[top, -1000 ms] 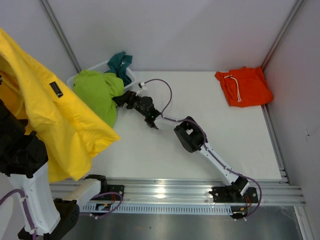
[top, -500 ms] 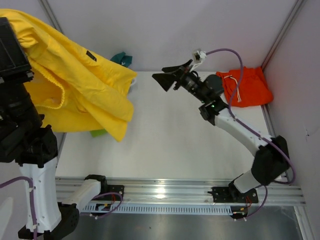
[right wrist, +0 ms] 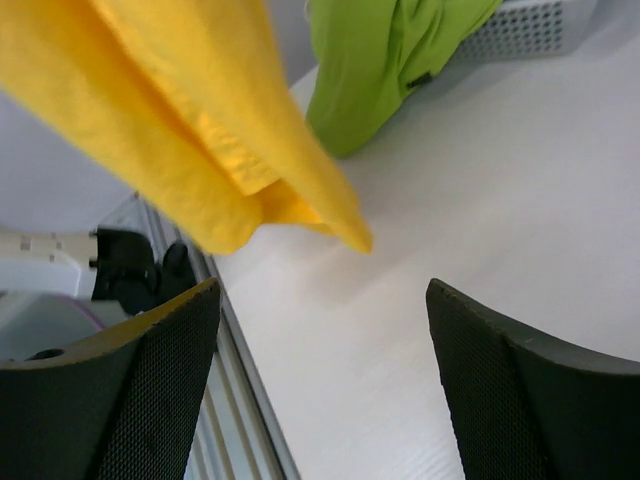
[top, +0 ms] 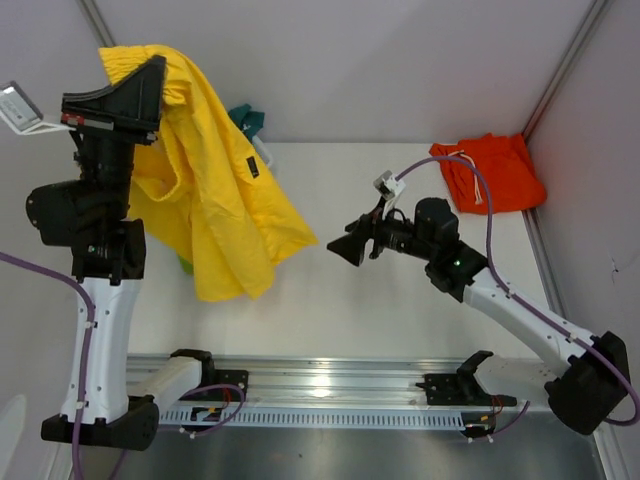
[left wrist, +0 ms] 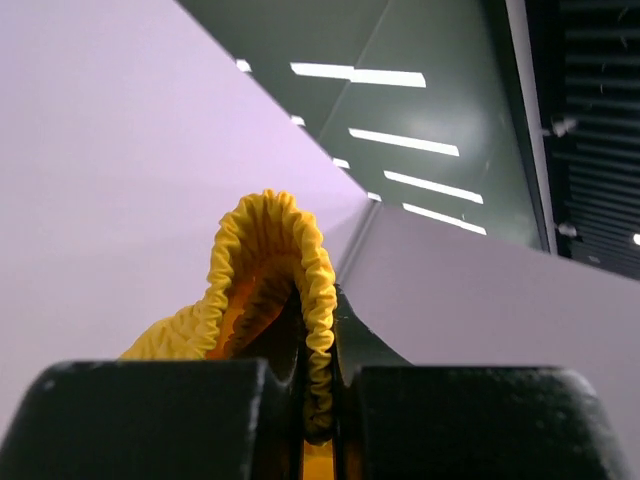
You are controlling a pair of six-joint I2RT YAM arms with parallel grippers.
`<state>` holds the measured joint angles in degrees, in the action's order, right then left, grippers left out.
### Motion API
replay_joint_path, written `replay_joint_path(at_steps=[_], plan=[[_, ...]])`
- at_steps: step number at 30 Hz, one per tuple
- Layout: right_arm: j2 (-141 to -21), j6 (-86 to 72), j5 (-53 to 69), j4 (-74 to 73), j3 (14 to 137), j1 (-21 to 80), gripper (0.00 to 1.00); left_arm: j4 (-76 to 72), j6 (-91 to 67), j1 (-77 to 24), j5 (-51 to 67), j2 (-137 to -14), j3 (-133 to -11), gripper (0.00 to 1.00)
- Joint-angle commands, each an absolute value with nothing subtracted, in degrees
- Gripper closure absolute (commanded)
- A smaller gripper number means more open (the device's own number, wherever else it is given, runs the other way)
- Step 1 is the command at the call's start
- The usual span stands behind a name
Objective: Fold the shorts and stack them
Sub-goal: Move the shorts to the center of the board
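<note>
The yellow shorts [top: 215,200] hang in the air over the table's left side, their dark label facing right. My left gripper [top: 155,80] is raised high and shut on their gathered waistband [left wrist: 318,330]. My right gripper [top: 345,248] hovers over the table's middle, open and empty, pointing left at the hanging lower corner of the yellow shorts [right wrist: 180,120]. That corner lies just beyond the right gripper [right wrist: 322,290], not between the jaws. Orange shorts [top: 490,172] with a white drawstring lie flat at the back right. Lime-green shorts [right wrist: 380,60] spill from the basket. Teal shorts [top: 248,118] peek out behind the yellow fabric.
A white plastic basket [right wrist: 530,30] stands at the back left, mostly hidden behind the yellow fabric in the top view. An aluminium rail [top: 330,385] runs along the table's near edge. Grey walls enclose the table on three sides.
The left arm has swung the yellow shorts to the right and turned them. The right arm has come up from beside the basket to over the table's middle, facing the shorts' lower corner.
</note>
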<state>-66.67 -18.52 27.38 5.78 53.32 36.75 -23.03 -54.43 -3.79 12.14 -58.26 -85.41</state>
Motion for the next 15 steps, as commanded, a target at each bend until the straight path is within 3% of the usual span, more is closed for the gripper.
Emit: replay_joint_path(at_steps=[1,7,15], plan=[[-61.88,-13.36,25.66,2.81,49.84,38.49,0.16,-24.87,-59.84,-3.60,21.35,-56.43,-83.24,1.00],[-60.82,-22.93,30.58,14.04,42.12,41.21,0.21,-26.63,-63.72,-3.69,22.94,-50.90,-70.78,1.00],[-64.07,-16.36,16.01,13.63,40.60,49.65,0.26,-22.06,-62.93,-3.69,25.40,-46.76,-64.08,1.00]])
